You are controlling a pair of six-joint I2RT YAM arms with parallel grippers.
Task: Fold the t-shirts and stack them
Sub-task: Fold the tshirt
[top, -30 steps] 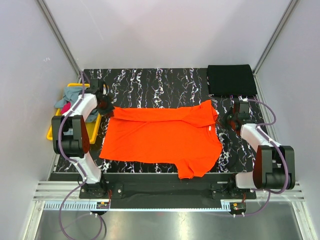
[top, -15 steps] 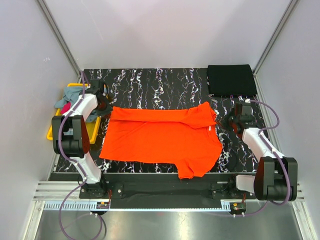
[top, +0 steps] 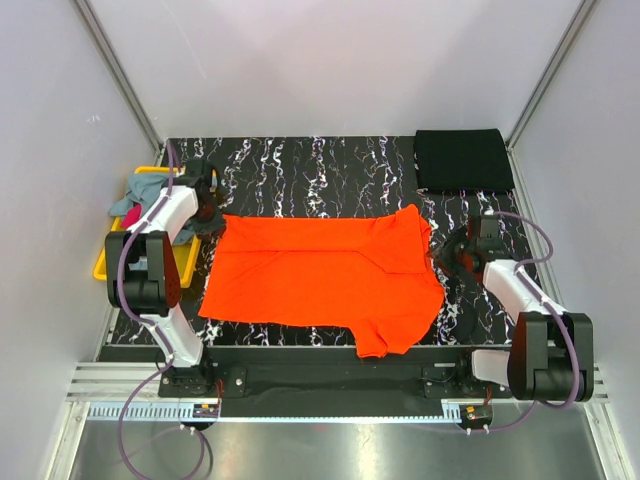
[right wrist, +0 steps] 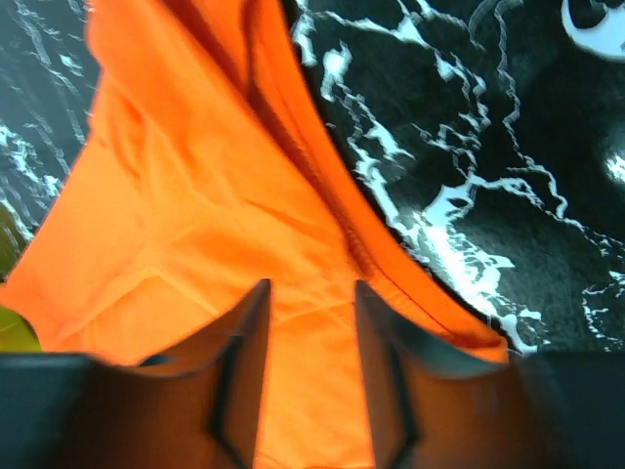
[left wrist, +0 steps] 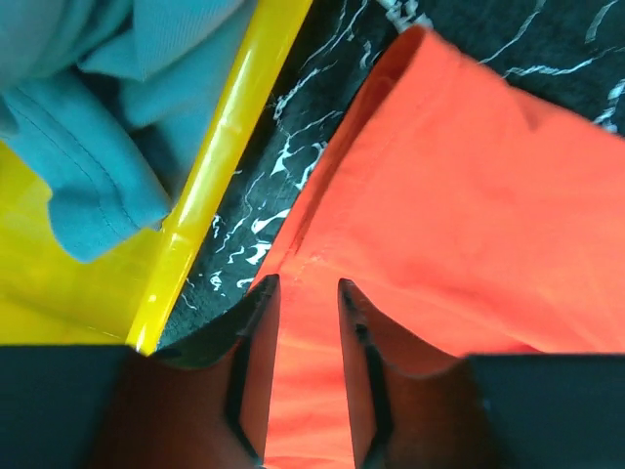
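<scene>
**Q:** What sits at the far left?

**A:** A yellow bin [top: 103, 262] stands against the left edge of the black marbled table [top: 300, 165]. A grey-blue t-shirt [top: 140, 190] is heaped inside it, with a scrap of magenta cloth [top: 131, 214] showing beside that.

**Q:** And the left gripper?

**A:** The left gripper [top: 207, 214] is low at the far left corner of the orange t-shirt [top: 320, 275], just beside the bin. In its wrist view the fingers [left wrist: 256, 362] stand a narrow gap apart. Orange cloth lies flat in that gap, and the fingers do not look clamped on it.

**Q:** How does the orange shirt lie?

**A:** It is spread sideways across the middle of the table. Its far long edge is doubled over toward the near side. One sleeve [top: 385, 335] juts out at the near right.

**Q:** What about the right side?

**A:** The right gripper [top: 452, 250] is at the shirt's right edge. Its wrist view shows the fingers [right wrist: 239, 371] slightly parted over rumpled orange fabric, which fills the gap between them. Nothing there looks pinched. A black t-shirt [top: 463, 160], folded into a neat rectangle, rests in the far right corner, well apart from both grippers.
</scene>
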